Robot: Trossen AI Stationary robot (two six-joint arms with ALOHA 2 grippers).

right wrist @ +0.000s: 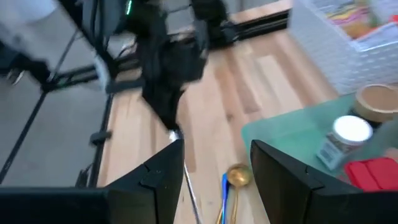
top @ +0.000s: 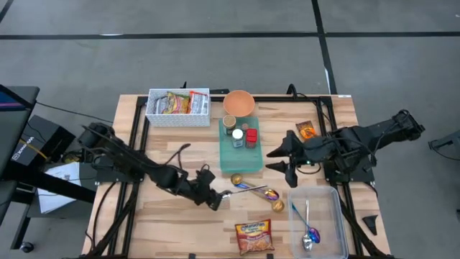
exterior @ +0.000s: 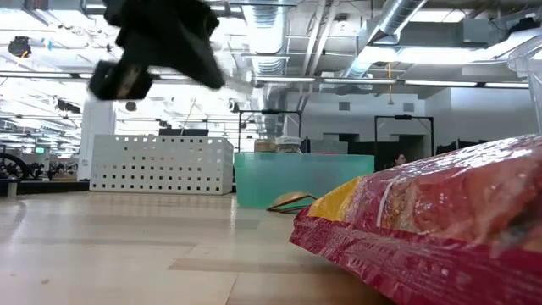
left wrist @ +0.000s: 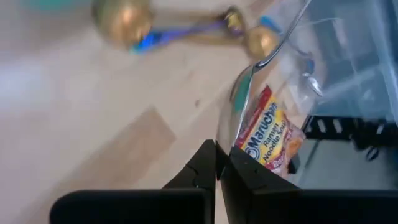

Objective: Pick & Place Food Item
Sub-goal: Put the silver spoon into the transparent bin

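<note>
Silver spoon [top: 241, 190] clamped in left jaws [top: 214, 201]; right jaws [top: 277, 160] apart

My low view crops the ramen packet [exterior: 440, 224] at the right edge, and the left gripper [exterior: 161, 42] overhead is blurred.

Bare wood lying open left of the ramen packet [top: 254, 237]; spoons [top: 260, 193] and clear bin [top: 338, 216] crowding its upper right.

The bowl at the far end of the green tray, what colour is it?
The bowl is a light orange, peach-like shade. The high view shows it best.
</note>
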